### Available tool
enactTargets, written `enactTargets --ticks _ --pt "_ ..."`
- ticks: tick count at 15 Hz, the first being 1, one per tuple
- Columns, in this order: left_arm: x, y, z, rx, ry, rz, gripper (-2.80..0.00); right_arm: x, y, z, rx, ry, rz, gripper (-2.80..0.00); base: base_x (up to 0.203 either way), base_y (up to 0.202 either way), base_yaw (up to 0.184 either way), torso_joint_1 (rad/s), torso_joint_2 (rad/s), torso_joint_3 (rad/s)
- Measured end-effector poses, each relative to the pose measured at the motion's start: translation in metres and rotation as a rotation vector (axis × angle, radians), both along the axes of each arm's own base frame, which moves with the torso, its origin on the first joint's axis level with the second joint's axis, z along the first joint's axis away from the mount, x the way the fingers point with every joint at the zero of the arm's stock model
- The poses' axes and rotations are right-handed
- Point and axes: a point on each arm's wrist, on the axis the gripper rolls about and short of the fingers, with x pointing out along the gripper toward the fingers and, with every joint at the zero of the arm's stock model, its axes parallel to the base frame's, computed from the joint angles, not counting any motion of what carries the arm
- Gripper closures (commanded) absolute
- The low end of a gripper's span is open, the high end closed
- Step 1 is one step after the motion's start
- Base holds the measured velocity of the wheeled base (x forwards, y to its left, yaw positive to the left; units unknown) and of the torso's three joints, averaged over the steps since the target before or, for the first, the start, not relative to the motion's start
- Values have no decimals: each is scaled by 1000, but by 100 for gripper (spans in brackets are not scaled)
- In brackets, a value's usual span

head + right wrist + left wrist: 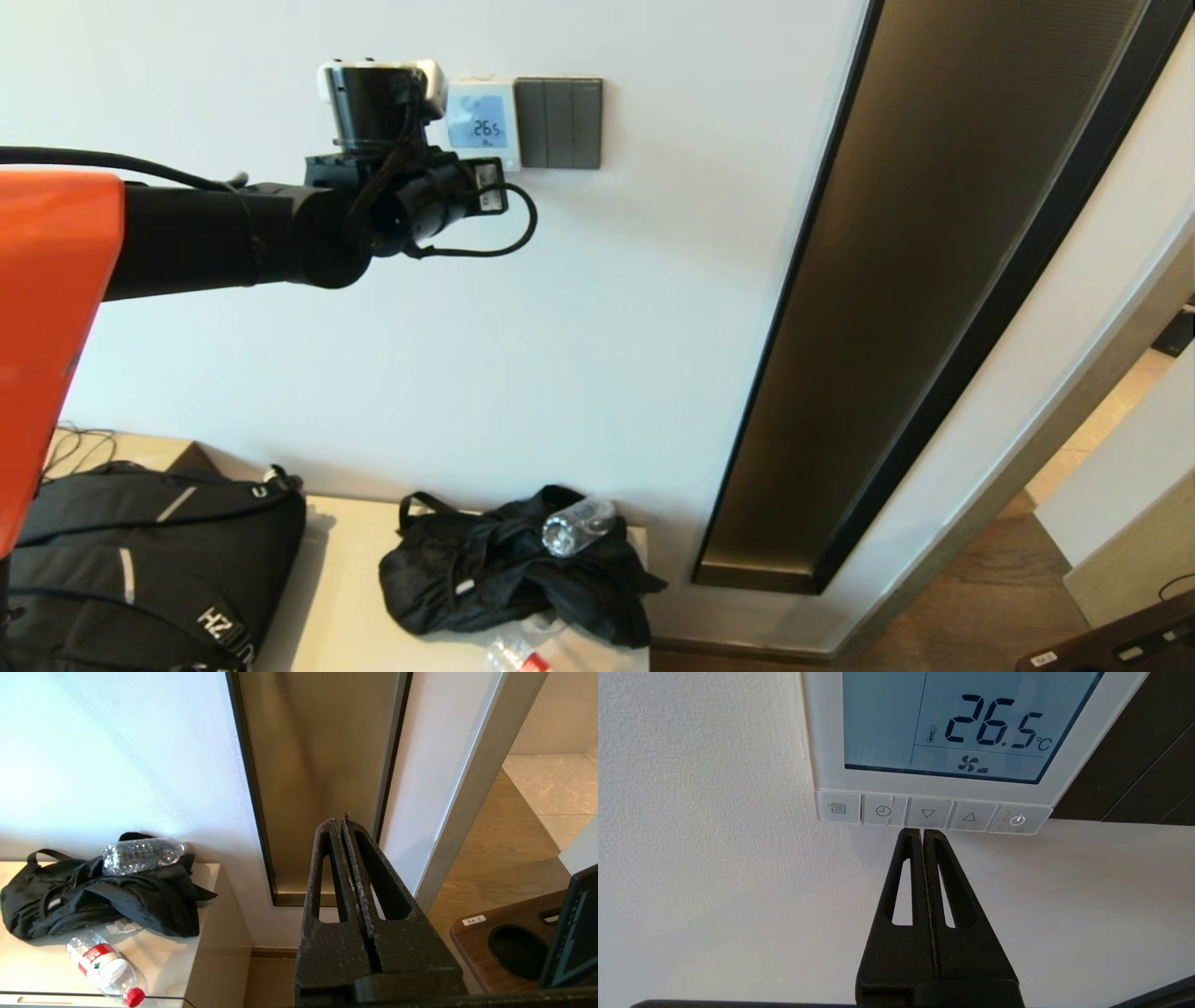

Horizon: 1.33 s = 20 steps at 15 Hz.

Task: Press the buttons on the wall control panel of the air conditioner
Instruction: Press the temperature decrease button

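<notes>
Pressing is the step in hand: the left gripper (923,833) is raised to the wall, its jaws closed flat together with nothing held, forming one narrow tip. That tip is seen just below the buttons (928,814), under the down-arrow key. Whether it touches the strip cannot be told from the wrist view; it seems to sit just under the bottom edge. The control panel (481,121) is mounted high on the wall, above the back edge of the desk (345,597), just beside a dark grey switch plate (558,122); its blue-lit screen reads 26.5. A small move up onto the face of a single key is called for next, then a straight push toward the wall. The right gripper (346,823) is parked low off the desk's right edge, jaws likewise closed and empty.
</notes>
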Motion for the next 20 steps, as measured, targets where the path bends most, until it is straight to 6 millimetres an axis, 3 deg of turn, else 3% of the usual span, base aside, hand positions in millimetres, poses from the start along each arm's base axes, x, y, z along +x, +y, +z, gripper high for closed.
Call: enactTargets --ticks 8,20 --pt "-5 2 -9 2 24 1 0 0 0 0 0 0 1 0 0 0 0 0 0 0" --pt "-6 2 4 -13 -13 1 0 0 0 0 0 0 1 0 0 0 0 0 0 0"
